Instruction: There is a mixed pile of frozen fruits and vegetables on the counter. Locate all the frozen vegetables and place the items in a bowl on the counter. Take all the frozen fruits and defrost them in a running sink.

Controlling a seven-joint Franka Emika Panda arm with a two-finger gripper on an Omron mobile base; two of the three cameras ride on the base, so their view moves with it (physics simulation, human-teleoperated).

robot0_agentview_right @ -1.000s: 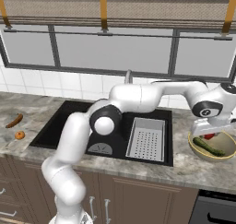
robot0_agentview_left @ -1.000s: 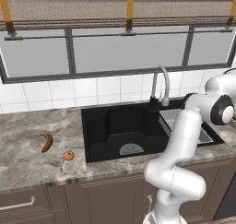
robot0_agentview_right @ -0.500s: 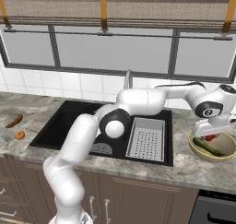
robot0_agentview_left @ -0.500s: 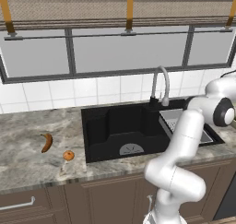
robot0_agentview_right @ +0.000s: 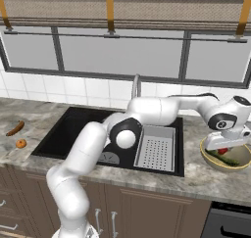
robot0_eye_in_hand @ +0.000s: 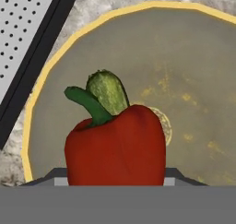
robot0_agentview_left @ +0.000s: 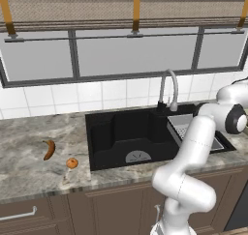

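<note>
Moved: elbow has swung right in right base view; gripper (robot0_agentview_right: pixel 224 146) stays over bowl (robot0_agentview_right: pixel 208 156); banana (robot0_agentview_left: pixel 49 149), orange (robot0_agentview_left: pixel 72 163) unmoved.
Risk: red pepper (robot0_eye_in_hand: pixel 117 147) let go off-centre could bounce off green stick (robot0_eye_in_hand: pixel 108 91) already in bowl, or tip over near rim onto counter (robot0_agentview_left: pixel 29 166).
Risk 2: early lift w/ jaws shut carries pepper back out.
Pose: arm stretched far right past sink (robot0_agentview_left: pixel 121 132), hand pointing down.
Jaws: closed on pepper, tips hidden.
Fruit: left counter, well apart from sink.

Pepper (robot0_eye_in_hand: pixel 115 147) over bowl (robot0_agentview_right: pixel 211 157), right of sink (robot0_agentview_right: pixel 73 129); banana (robot0_agentview_left: pixel 49 149), orange (robot0_agentview_left: pixel 71 163) left.
</note>
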